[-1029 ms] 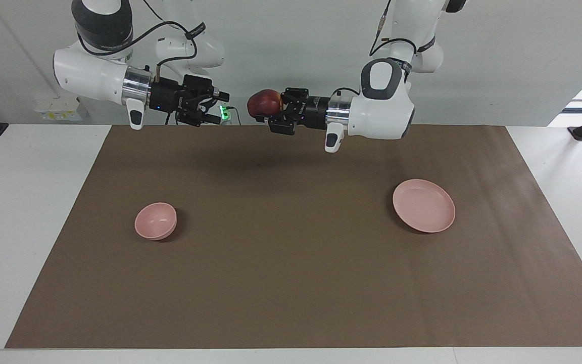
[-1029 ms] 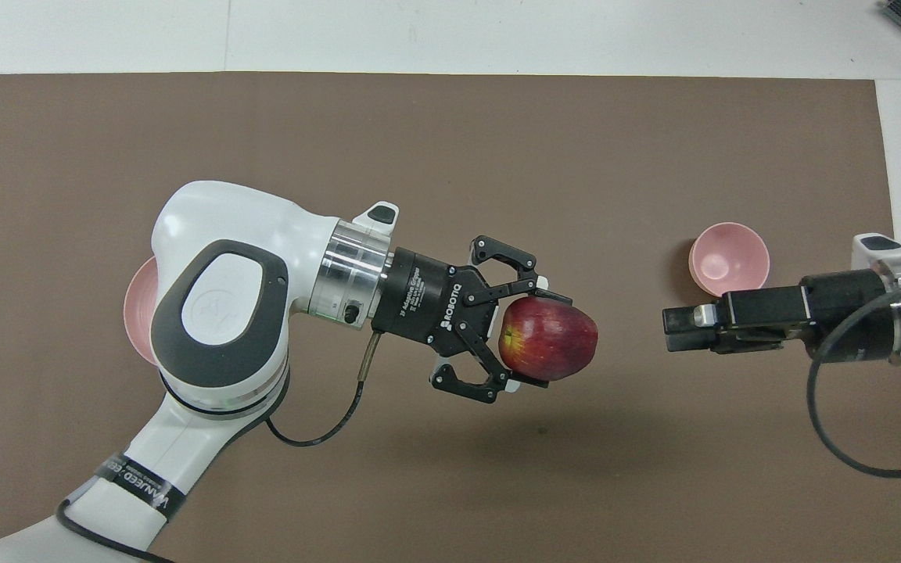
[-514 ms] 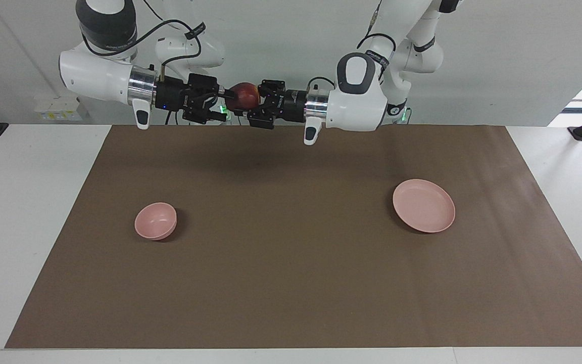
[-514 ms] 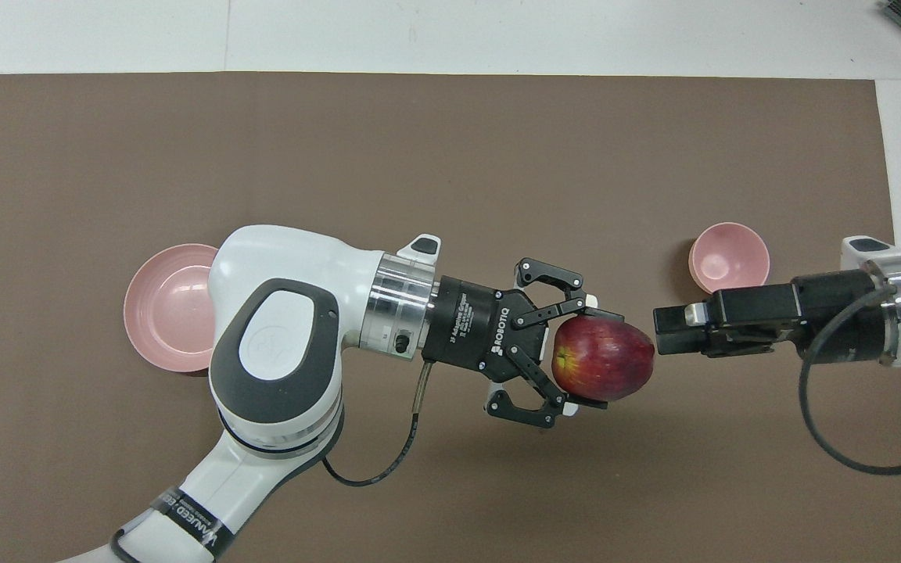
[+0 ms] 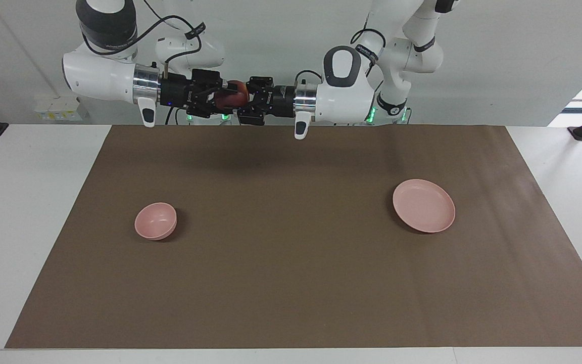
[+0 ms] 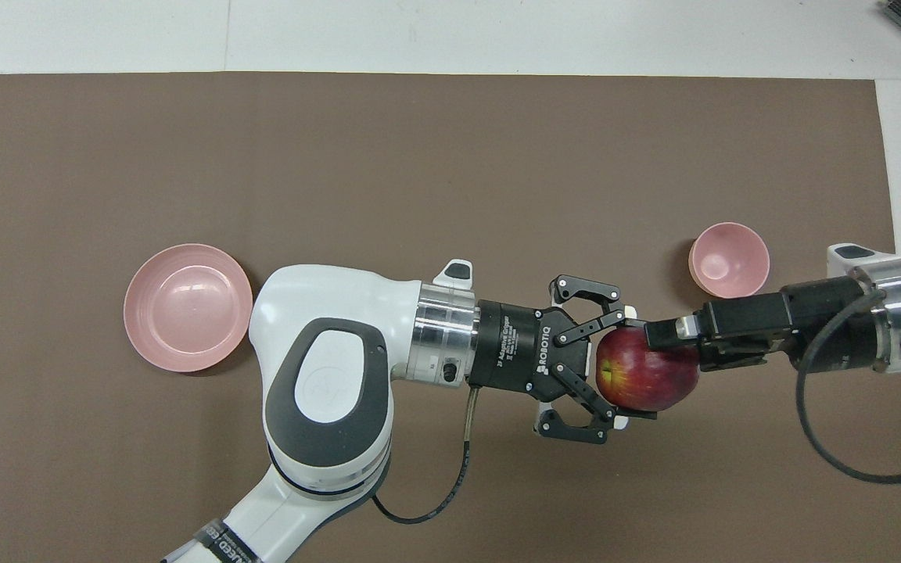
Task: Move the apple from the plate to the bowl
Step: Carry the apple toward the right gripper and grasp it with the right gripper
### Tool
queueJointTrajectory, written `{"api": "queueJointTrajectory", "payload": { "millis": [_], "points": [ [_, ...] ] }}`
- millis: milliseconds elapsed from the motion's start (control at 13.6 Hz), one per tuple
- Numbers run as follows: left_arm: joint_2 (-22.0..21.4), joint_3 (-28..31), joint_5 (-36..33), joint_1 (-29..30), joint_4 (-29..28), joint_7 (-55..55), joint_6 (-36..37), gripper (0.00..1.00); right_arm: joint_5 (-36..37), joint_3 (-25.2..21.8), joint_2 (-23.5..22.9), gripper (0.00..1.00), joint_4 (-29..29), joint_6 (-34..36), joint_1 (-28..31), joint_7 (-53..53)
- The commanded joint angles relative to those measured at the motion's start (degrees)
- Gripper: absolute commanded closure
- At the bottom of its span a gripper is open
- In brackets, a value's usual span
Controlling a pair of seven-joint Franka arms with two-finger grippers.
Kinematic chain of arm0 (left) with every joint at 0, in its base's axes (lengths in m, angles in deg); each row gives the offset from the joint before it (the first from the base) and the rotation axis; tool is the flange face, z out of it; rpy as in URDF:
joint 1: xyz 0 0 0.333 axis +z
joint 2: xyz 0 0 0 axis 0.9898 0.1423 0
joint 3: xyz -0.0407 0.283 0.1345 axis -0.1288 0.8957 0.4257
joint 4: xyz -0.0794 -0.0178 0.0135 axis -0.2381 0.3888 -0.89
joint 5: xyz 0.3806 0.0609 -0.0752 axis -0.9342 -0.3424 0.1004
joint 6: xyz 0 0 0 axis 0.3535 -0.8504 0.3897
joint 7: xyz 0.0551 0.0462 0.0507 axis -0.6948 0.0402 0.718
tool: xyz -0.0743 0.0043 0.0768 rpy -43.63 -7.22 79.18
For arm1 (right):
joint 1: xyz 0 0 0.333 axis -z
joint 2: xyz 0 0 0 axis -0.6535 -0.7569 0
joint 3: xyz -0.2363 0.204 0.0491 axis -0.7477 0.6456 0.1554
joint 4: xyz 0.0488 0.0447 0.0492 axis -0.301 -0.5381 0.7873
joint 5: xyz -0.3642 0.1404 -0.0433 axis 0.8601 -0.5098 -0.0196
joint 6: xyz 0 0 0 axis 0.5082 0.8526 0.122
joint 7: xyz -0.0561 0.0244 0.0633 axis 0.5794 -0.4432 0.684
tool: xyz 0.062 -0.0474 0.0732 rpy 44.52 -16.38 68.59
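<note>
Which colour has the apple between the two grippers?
Dark red apple, yellow-green patch at one end; overhead view shows it best.

The dark red apple hangs in the air between the two pincers, while the flat pink plate and small deep pink bowl lie well apart.

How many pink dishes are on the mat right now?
2. The plate lies bare toward the left arm's end of the brown mat; the smaller bowl sits toward the right arm's end. Nothing appears hidden.

Apple in left tool, over mat
</note>
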Motion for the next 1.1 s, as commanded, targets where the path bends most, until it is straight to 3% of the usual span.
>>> {"api": "queueJointTrajectory", "payload": {
  "millis": [0, 1029],
  "points": [
    [-1.88, 0.13, 1.53, -0.86, -1.37, -0.73, -1.55, 1.0, -1.35, 0.18, 1.85, 0.0, -1.78, 0.68, 0.51, 1.43],
    [-2.15, -0.13, 1.44, -1.39, -1.45, -0.73, -1.11, 1.0, 1.11, 0.09, 2.03, 0.0, -1.87, 4.99, 1.13, 2.21]
  ]
}}
